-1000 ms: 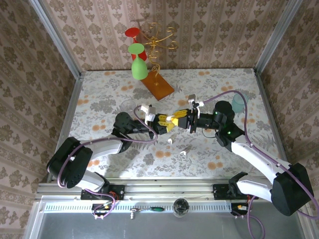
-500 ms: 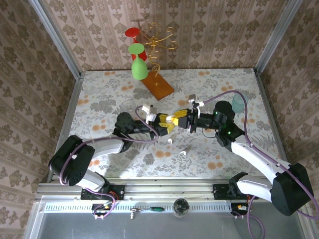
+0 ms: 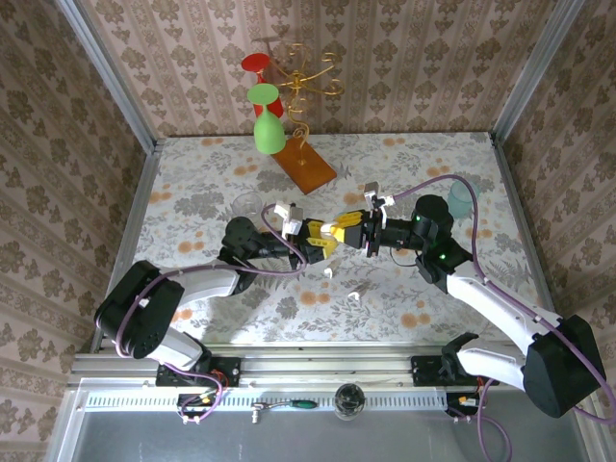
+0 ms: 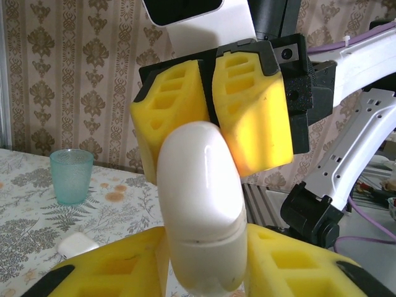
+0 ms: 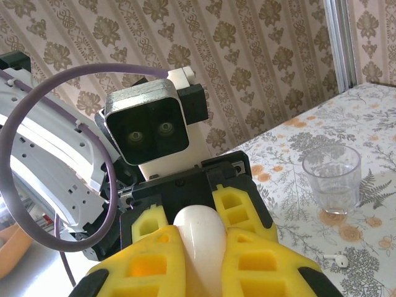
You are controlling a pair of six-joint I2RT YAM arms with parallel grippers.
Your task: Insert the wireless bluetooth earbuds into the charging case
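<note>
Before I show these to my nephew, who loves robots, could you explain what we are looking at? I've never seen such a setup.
Two robot arms are bolted at the near edge of a flowered table. The wide picture comes from a fixed camera overhead. The other two come from a small camera on each wrist, looking forward along that arm. The left claw and the right claw meet over the middle of the table, the right one pinching a white charging case, the left one still open around its other end. Two tiny white earbuds lie on the table just in front of them. Also there: a clear glass, a teal cup, and a stand with a green and a red goblet.
</note>
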